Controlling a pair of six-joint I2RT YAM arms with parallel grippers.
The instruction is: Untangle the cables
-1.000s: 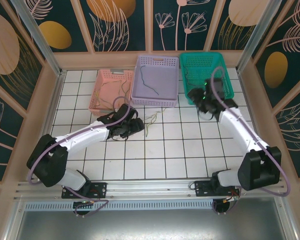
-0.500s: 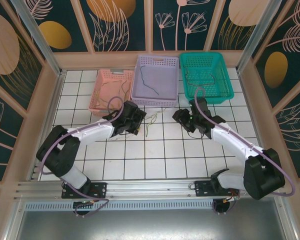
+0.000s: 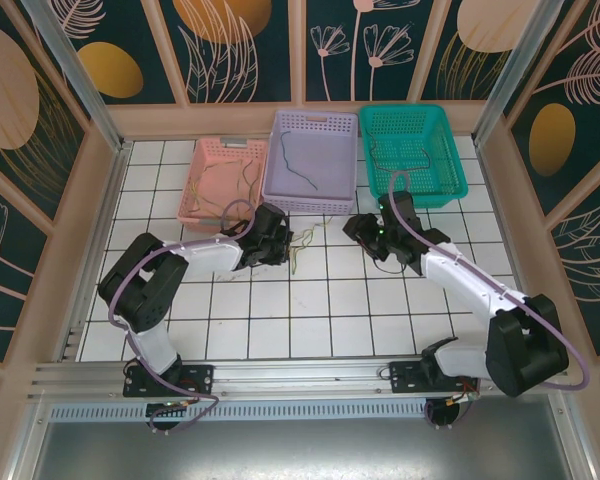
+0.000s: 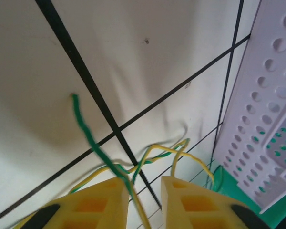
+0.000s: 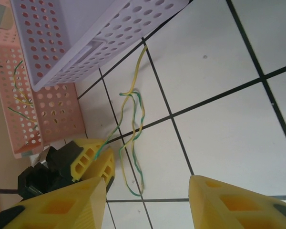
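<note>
The left gripper (image 4: 142, 202) has narrowed around the green cable (image 4: 93, 143); right gripper (image 5: 148, 202) wide, empty; three baskets hold sorted cables, yellow-green tangle (image 3: 302, 246) remains mid-bench.

No text, label, brand, number or sign can be read anywhere in these views.

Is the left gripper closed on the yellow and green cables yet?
Closing on them. The left gripper has the green and yellow cables running between its fingers, a narrow gap remaining.
</note>
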